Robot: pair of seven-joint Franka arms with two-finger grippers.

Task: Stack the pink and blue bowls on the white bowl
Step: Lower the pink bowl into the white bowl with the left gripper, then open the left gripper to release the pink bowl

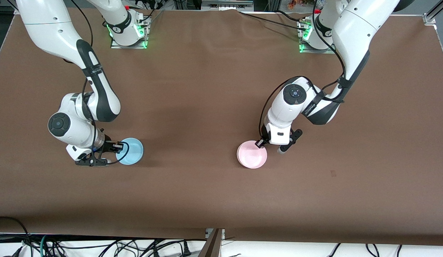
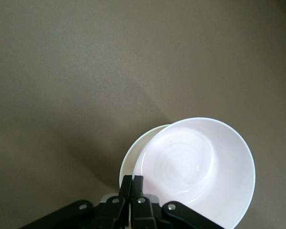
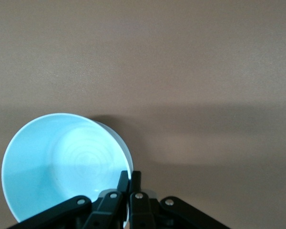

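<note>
Pink bowl (image 1: 252,154) sits tilted in white bowl (image 2: 133,155), toward left arm's end of surface (image 1: 207,107). Left claw (image 2: 131,183) clenched on pink rim, probably steadying it while it seats. Blue bowl (image 1: 130,151) near right arm's end, rim pinched by right claw (image 3: 129,180), looks ready for lift and carry onto stack.

We see a pink bowl (image 1: 252,154) of smooth plastic with a faint sheen, and in the left wrist view its inside (image 2: 195,167) shows soft concentric rings. The white bowl (image 2: 133,157) beneath it looks like the same smooth plastic. The blue bowl (image 1: 130,151) is glossy-smooth plastic too. The table (image 1: 214,107) wears a matt brown covering, cloth or paper we cannot tell. The arms' shells look like glossy white plastic with black matt fingers (image 3: 125,183).
</note>
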